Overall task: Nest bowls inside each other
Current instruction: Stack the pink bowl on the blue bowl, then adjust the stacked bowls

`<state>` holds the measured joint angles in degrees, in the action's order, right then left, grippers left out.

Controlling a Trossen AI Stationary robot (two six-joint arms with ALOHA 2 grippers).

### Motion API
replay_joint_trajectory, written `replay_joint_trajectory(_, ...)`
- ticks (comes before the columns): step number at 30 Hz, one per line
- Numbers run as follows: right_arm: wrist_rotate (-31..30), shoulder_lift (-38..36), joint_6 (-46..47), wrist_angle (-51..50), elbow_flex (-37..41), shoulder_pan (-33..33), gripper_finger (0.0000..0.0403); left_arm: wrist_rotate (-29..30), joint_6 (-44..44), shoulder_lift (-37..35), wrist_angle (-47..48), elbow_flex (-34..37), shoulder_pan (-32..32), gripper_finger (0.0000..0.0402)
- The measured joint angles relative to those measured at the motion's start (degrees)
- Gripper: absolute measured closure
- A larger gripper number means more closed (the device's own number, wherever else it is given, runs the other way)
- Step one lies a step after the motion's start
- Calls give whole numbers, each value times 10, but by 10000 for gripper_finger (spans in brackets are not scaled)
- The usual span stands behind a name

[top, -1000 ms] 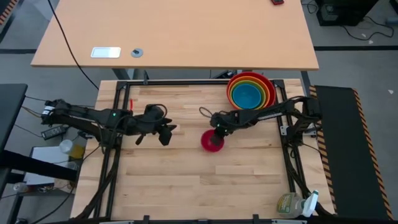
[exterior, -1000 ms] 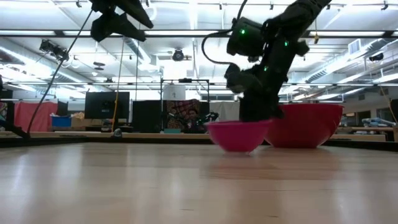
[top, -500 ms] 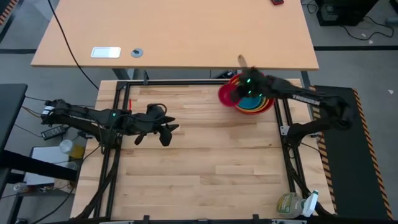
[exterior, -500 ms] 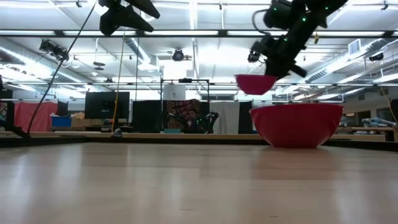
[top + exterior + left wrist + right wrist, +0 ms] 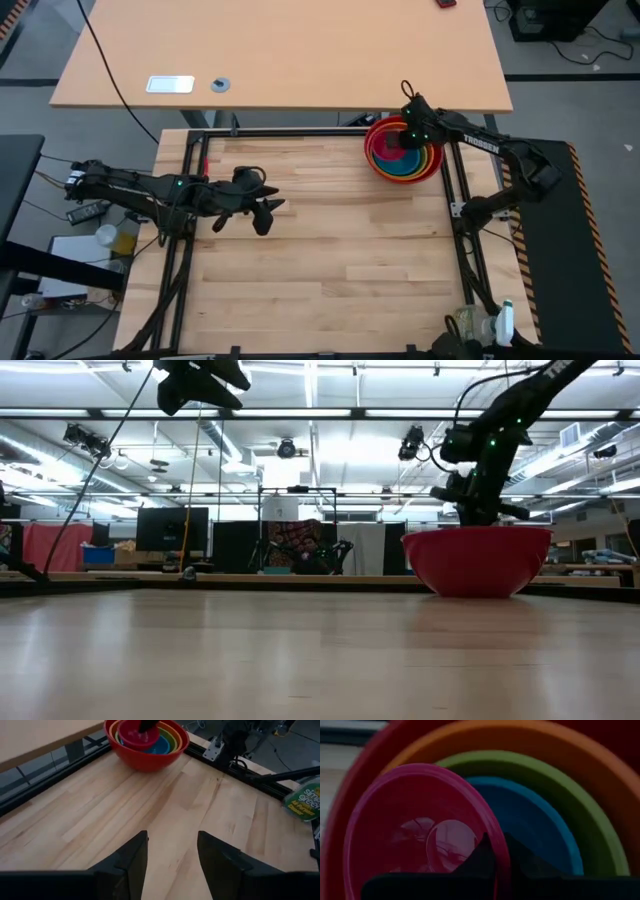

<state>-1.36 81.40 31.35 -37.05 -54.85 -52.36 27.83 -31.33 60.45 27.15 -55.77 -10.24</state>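
A stack of bowls stands at the table's far right corner: red (image 5: 378, 165) outermost, then orange (image 5: 520, 742), lime green (image 5: 565, 790) and blue (image 5: 535, 820). The small magenta pink bowl (image 5: 384, 146) is inside the stack, off-centre toward its left side, with my right gripper (image 5: 406, 136) shut on it from above. In the low view only the red bowl (image 5: 478, 560) shows, and the right gripper (image 5: 480, 510) reaches down behind its rim. My left gripper (image 5: 266, 211) hangs open above the table's left middle, nothing between its fingers (image 5: 136, 857). My right gripper pinches the pink bowl's rim (image 5: 496, 836) on the side nearest the blue bowl, one finger (image 5: 479, 856) inside the bowl and one (image 5: 521, 857) outside. The fingers slant down from above. The bowl sits open side up inside the stack; whether it rests on the blue bowl I cannot tell.
Black frame rails (image 5: 462, 205) run round the wooden top. A green cleaner bottle (image 5: 478, 328) lies by the near right corner. A second tabletop (image 5: 300, 60) lies beyond the far edge. Bare wood (image 5: 340, 260) spreads across the middle and near side.
My right gripper has lifted the pink bowl clear of the table's middle, carried it toward the far right corner and brought it down into the stack of bowls, staying shut on it. The pink bowl has gone from the bare wood to inside the stack.
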Motion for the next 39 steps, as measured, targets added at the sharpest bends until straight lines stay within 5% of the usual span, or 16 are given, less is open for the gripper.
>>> replay_joint_trajectory(8, -14, 0, -7, -19, 0, 6, 341, 0, 10, -24, 38, 0, 1, 246)
replay_joint_trajectory(19, 0, -7, 15, -34, -6, 21, 232, 0, 26, -64, 74, 2, -3, 247)
replay_joint_trajectory(30, -74, -67, 51, -111, -14, 43, 210, -23, -39, -207, -67, 188, -2, 247)
replay_joint_trajectory(39, -10, -109, 40, -44, -14, 110, 211, -25, -54, -285, -150, 279, 9, 249)
